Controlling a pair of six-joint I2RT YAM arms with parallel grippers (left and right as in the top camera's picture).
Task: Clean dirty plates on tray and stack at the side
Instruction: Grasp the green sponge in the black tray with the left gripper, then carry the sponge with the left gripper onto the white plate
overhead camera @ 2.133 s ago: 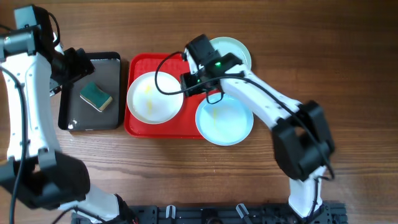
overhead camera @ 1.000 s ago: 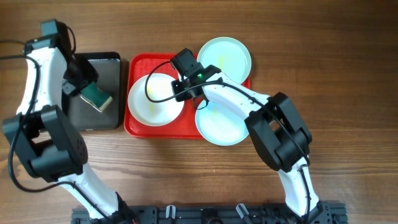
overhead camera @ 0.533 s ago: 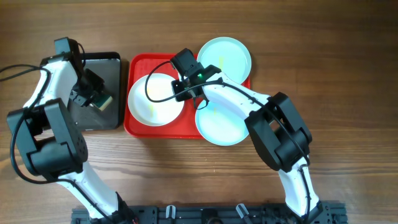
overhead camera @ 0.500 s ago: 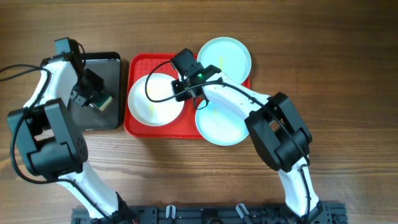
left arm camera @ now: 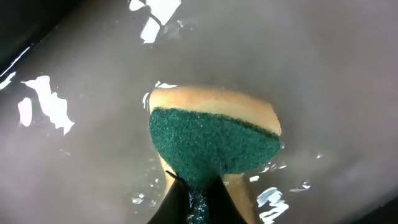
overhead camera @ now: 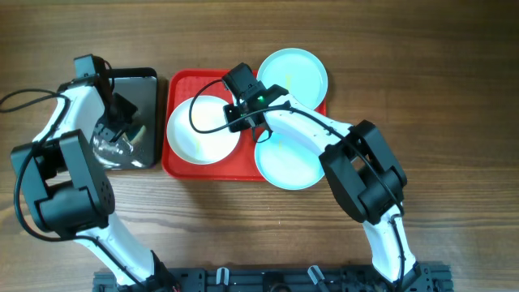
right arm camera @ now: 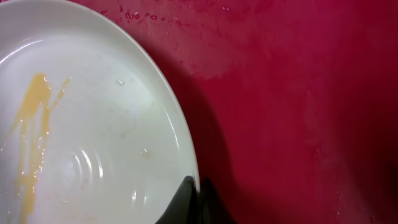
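Pinched shut in left gripper (left arm camera: 191,202): sponge (left arm camera: 211,140), on wet black tray (overhead camera: 146,85) left of tray (overhead camera: 174,168). Clamped by right gripper (right arm camera: 194,194): right rim of white plate (right arm camera: 93,137), on tray's left half. Overhanging tray's far-right corner: far plate (overhead camera: 293,73). Overhanging its near edge: near plate (overhead camera: 292,162). Open table (overhead camera: 422,81) right of tray.

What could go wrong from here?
1. The left gripper pinches the sponge by its middle in the wet black tray; it may slip out or drip in transit.
2. The right gripper holds the smeared plate by its thin rim on the red tray; it could slide free.
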